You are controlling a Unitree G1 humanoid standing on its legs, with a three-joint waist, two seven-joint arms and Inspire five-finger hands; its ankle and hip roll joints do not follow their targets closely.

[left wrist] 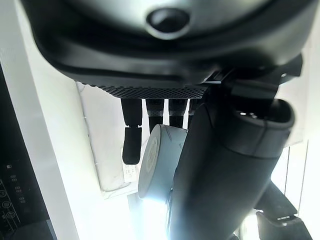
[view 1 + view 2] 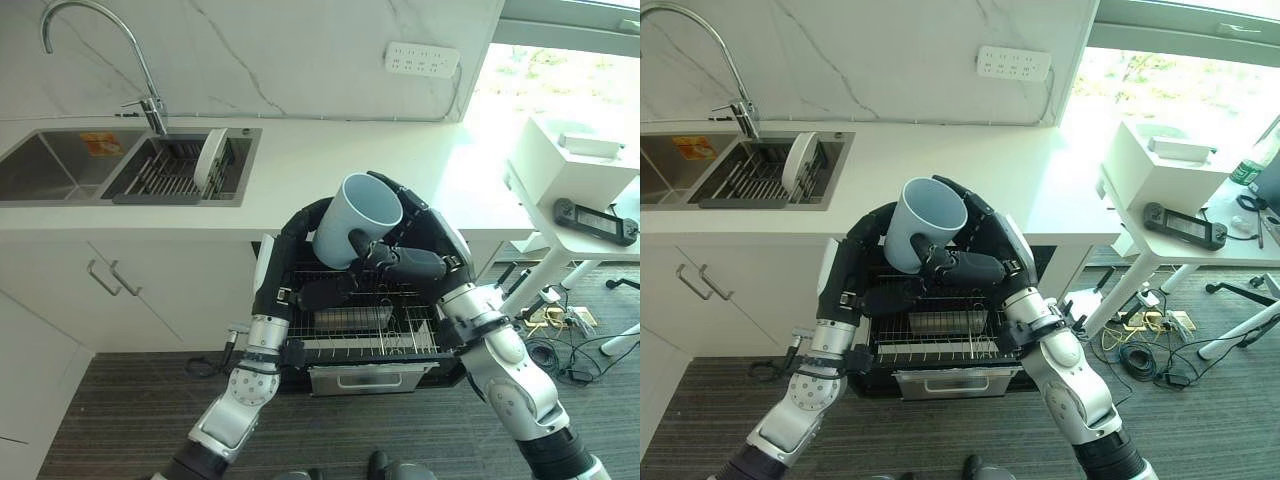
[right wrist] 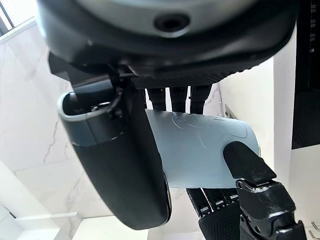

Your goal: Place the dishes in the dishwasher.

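A light blue mug point(image 2: 352, 218) hangs tilted, mouth up, above the pulled-out wire rack point(image 2: 400, 332) of the dishwasher under the counter. Both hands clasp it. My right hand point(image 2: 432, 238) wraps it from the right, its thumb across the front. My left hand point(image 2: 300, 236) curls round its left side, thumb underneath. In the left wrist view the mug's base point(image 1: 154, 161) sits between the fingers and the thumb point(image 1: 225, 165). The right wrist view has the mug's wall point(image 3: 200, 147) pressed between the thumb point(image 3: 125, 155) and the fingers.
A white plate point(image 2: 211, 160) stands in the drying rack of the sink point(image 2: 60, 165) at the counter's left, below the faucet point(image 2: 150, 105). A white side table point(image 2: 590, 235) with a box and a black controller stands at the right. Cupboard doors point(image 2: 110, 290) lie left of the dishwasher.
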